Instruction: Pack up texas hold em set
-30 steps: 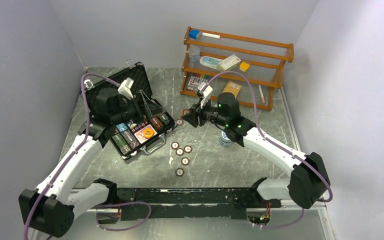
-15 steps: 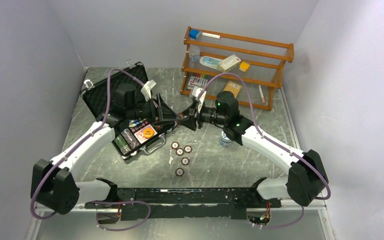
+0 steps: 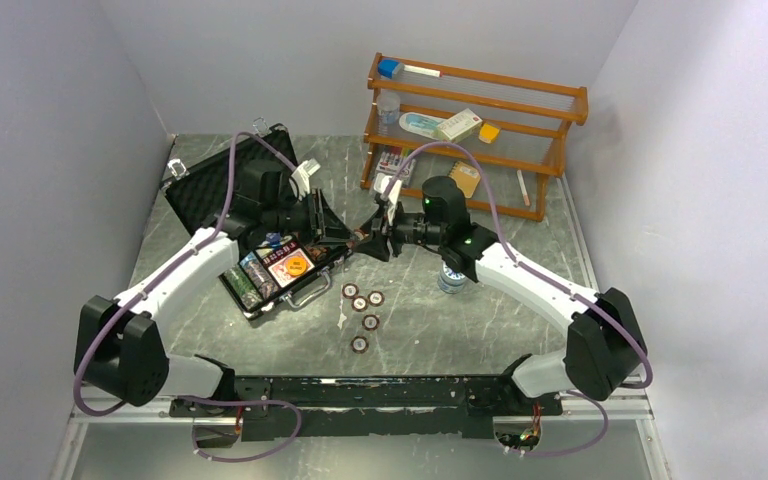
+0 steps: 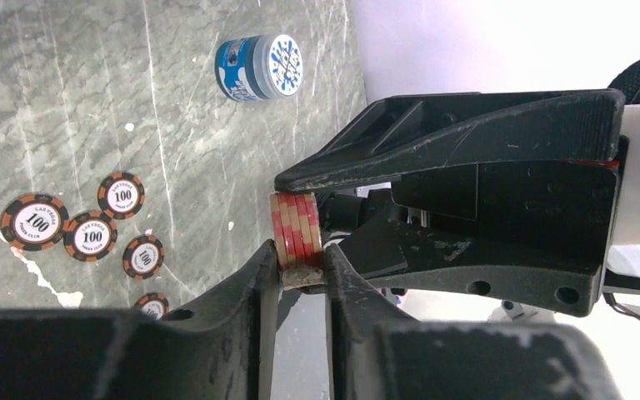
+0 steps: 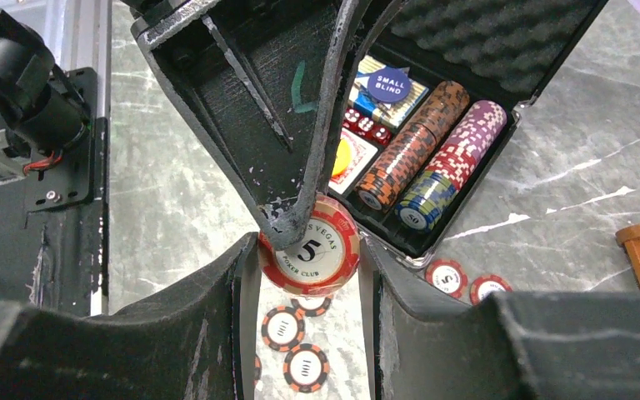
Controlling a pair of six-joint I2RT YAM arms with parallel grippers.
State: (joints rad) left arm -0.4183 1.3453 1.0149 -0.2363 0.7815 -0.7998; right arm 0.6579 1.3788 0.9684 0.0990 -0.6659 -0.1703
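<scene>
Both left fingers (image 4: 246, 287) and right fingers (image 5: 217, 333) pinch one chip stack (image 4: 296, 229), loose chips (image 4: 92, 235) and case (image 5: 483, 33) nearby.

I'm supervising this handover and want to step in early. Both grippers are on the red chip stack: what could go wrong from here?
1. The left gripper reaches only partway across the stack of red chips; when the right gripper lets go, chips may slip or fan out.
2. Fallen chips would probably scatter among the loose chips on the table.
3. The fingers are crowded, so withdrawing could knock the stack.
</scene>
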